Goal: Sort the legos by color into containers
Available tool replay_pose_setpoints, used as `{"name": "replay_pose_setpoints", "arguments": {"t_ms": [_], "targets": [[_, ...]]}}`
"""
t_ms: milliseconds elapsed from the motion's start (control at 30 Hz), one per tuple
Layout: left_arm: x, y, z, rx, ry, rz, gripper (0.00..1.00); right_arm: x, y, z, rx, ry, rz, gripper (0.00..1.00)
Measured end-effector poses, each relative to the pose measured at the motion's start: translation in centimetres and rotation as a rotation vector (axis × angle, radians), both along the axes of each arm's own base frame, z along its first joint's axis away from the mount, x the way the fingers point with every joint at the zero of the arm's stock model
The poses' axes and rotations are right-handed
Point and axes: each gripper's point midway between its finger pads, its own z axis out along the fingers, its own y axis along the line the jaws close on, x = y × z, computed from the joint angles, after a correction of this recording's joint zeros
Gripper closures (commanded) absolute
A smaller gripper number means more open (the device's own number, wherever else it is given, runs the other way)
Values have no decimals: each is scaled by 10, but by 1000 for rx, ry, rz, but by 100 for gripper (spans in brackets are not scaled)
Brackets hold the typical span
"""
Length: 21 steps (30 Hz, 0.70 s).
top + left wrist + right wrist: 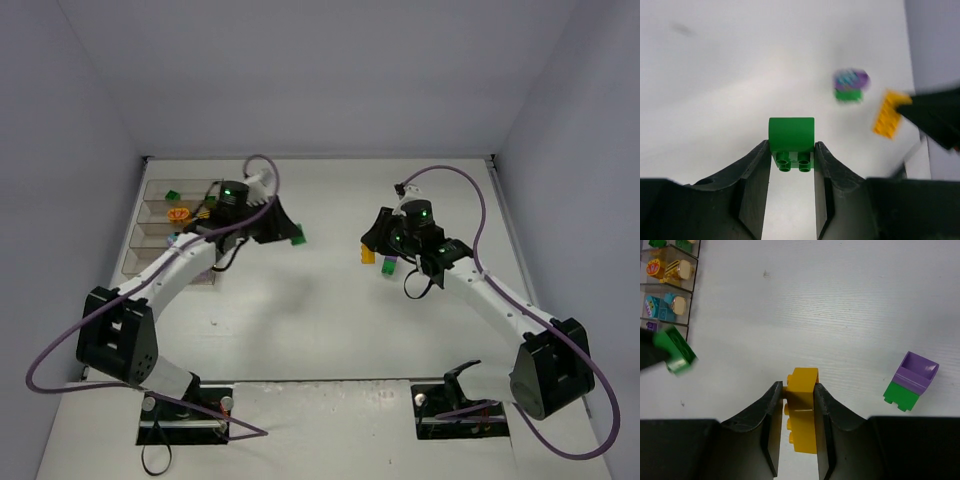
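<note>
A green lego (791, 140) is pinched between the fingertips of my left gripper (791, 150), studs facing the camera. From above, that gripper (290, 236) hangs over the table just right of the containers (152, 222). My right gripper (795, 405) is shut on a yellow-orange lego (802, 410), held above the table at centre right (368, 254). A purple lego stacked on a green one (910, 381) lies on the table right of it. The clear containers (690, 300) hold green, orange and teal pieces in separate compartments.
White walls enclose the table on the left, back and right. The purple-and-green stack (389, 266) lies under the right arm's wrist. Both arm bases stand at the near edge, with purple cables looping around them.
</note>
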Motion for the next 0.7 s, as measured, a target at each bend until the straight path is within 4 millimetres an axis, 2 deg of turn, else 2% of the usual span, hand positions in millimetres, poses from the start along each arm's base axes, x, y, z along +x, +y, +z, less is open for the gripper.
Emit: {"name": "replay_pose_setpoints", "arguments": {"t_ms": [100,167,233,300,333,467,567,700], "targets": [[53,77,4,42,-3,263,100,-3,-1,-5,-8,9,8,99],[80,127,10,56,1,429,100,-4,-1,-8,-14,14,15,100],[106,171,19,66,-12,575,100,-6,-1,-10,-19,14,24,100],[128,203,27,74,-35,682,100,-6,-1,-10,-25,10,33,100],[139,216,29,82,-41,720,100,-6,0,-10,-26,8,40,100],[180,245,28,120,-78,804,100,-8,2,-10,-28,5,67,100],[202,263,5,169,-67,843,98,-10,4,-10,-25,5,85,100],[214,280,-35,248,-20,863,93,-13,6,-12,-26,8,110,100]]}}
